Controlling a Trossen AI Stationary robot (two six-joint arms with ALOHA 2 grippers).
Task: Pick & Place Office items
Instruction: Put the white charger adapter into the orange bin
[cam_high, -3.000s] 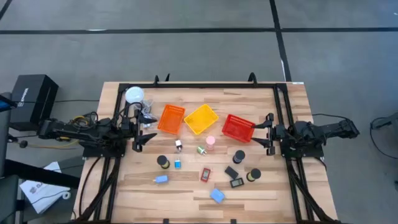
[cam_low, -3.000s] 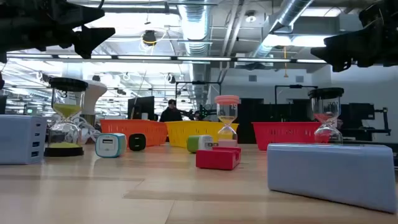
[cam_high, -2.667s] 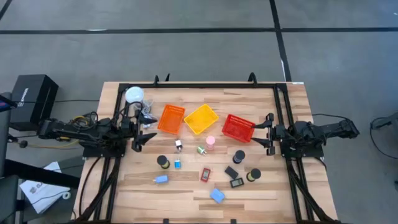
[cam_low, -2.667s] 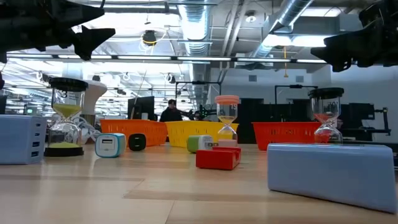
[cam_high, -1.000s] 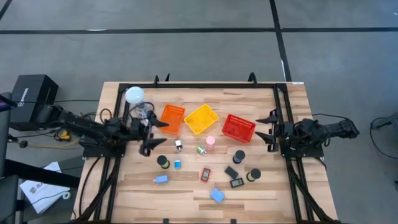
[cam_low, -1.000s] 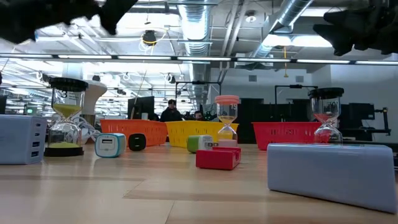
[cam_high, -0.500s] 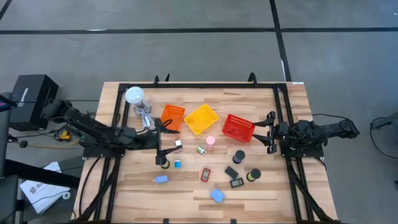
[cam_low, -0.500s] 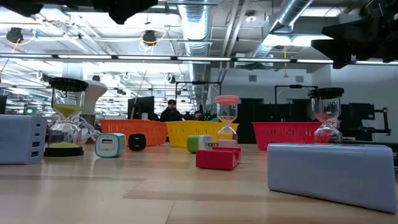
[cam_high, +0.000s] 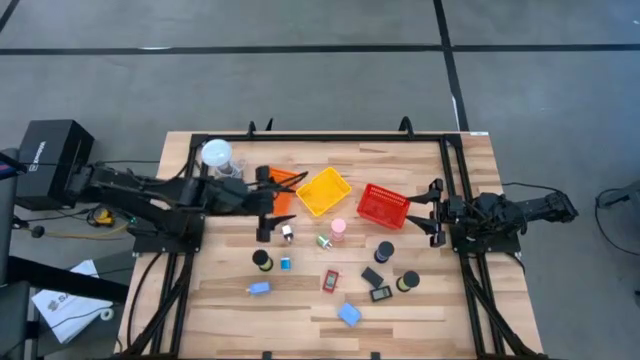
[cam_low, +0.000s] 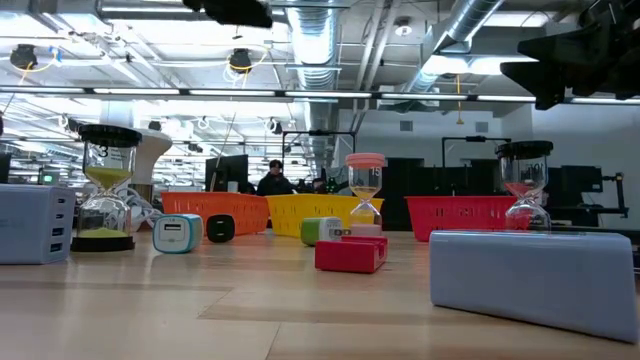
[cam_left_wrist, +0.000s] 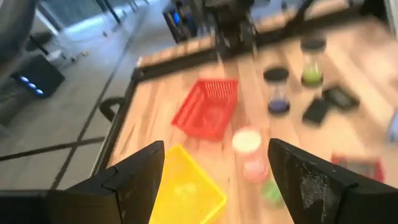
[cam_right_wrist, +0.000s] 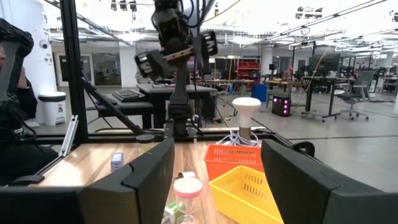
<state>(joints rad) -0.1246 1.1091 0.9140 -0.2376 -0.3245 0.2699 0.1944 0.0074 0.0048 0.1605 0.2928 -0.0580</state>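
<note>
So the left tool (cam_high: 268, 202) hangs over the orange basket (cam_high: 282, 190), fingers (cam_left_wrist: 134, 180) spread wide apart with nothing between them. Past those fingers, the left wrist view shows the yellow basket (cam_left_wrist: 183, 190), the red basket (cam_left_wrist: 208, 109) and the pink hourglass (cam_left_wrist: 247, 152).

The right tool (cam_high: 432, 213) sits back at the right edge of the bench (cam_high: 420, 300), just beside the red basket, jaws apart and empty too.

Office items are all scattered on the wooden bench, none in a basket as far as the overhead view shows. The pink-topped hourglass stands just in front of the yellow basket, with a small green thing (cam_high: 324, 241) beside it. A black-capped hourglass (cam_high: 262, 260) is near the left, a tiny blue block (cam_high: 285, 264) next to it and a light-blue block (cam_high: 259, 288) further to the front. The red rectangle (cam_high: 330, 280) lies about mid-bench, and a bigger light-blue block (cam_high: 349, 314) is closest to the front edge. Over on the right are two more black-capped hourglasses (cam_high: 385, 250) and two black flat rectangles (cam_high: 372, 276), all close together.

The white globe lamp (cam_high: 216, 153) stands at the back left corner. From bench level, a person (cam_low: 272, 181) shows in the room behind the baskets.
</note>
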